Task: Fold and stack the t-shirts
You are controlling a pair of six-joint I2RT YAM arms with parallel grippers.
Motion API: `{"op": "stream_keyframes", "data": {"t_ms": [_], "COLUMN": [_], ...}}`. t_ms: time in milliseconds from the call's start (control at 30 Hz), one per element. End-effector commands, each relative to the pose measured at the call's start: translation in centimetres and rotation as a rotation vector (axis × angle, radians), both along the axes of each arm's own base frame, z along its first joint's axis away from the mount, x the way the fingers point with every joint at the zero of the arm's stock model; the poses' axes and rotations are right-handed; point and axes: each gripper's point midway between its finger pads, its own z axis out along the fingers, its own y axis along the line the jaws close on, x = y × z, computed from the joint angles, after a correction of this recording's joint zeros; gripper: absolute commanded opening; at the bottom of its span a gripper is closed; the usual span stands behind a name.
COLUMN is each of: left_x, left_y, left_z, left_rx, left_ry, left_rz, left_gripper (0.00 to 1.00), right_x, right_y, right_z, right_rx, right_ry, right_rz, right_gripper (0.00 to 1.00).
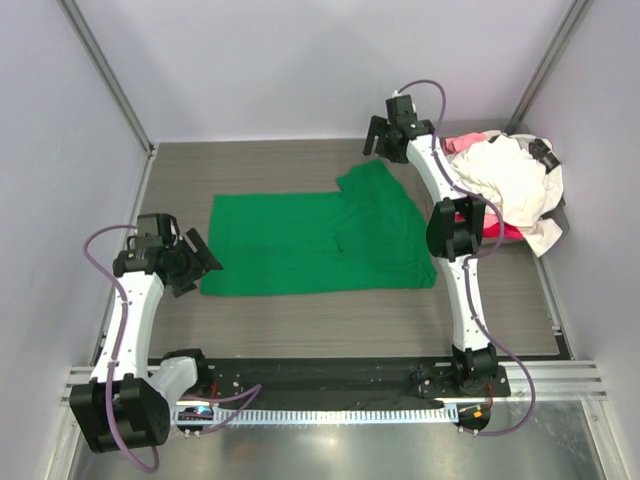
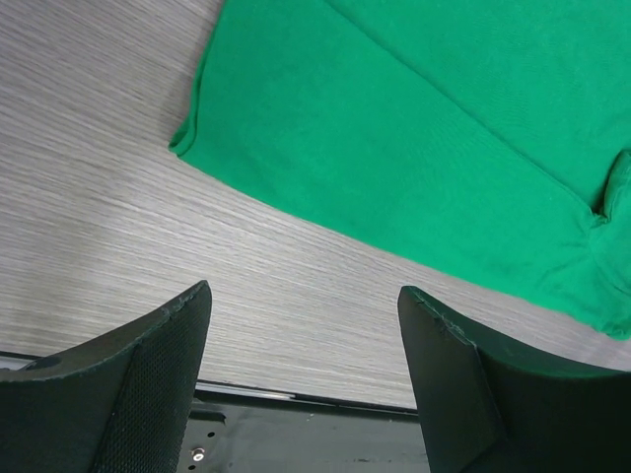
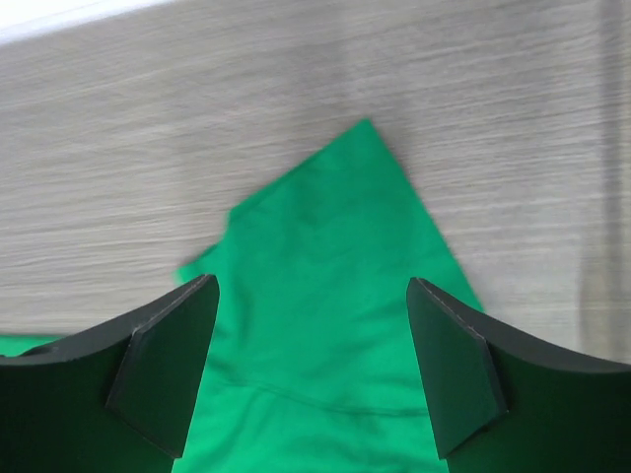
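Grey tabletop [image 1: 300,320] carries the green t-shirt [image 1: 320,245], soft, light, limp; I would pinch its corners. Left pincer [image 2: 306,296] and right pincer [image 3: 313,286] stand wide, empty.

We are looking at a grey wood-grain desk [image 1: 300,325]. A bright green t-shirt [image 1: 320,240] is lying flat across its middle, one sleeve pointing toward the far edge and its long side running parallel to the near edge. A heap of white, pink and red t-shirts [image 1: 510,180] is sitting at the far right corner, and we are not making out what is lying beneath it.
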Motion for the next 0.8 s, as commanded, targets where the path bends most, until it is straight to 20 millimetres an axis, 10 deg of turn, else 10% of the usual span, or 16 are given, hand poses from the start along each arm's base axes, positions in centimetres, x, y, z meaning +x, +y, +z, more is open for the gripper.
{"op": "stream_keyframes", "data": {"t_ms": [0, 533, 767], "left_x": [0.1, -0.1, -0.2], "left_y": [-0.7, -1.4, -1.3], "left_z": [0.7, 0.7, 0.8], "left_rx": [-0.017, -0.001, 0.011], "left_ry": [-0.042, -0.039, -0.043], "left_rz": [-0.051, -0.078, -0.074], "left_gripper": [0.77, 0.75, 0.75], "right_x": [2.6, 7.3, 5.8], "right_y": [-0.2, -1.0, 0.8], "right_z": [2.1, -7.7, -10.4], "right_rx": [-0.039, -0.126, -0.151], "right_ry": [-0.134, -0.179, -0.125], "right_rz": [0.038, -0.017, 0.044], "right_gripper": [0.83, 0.84, 0.58]}}
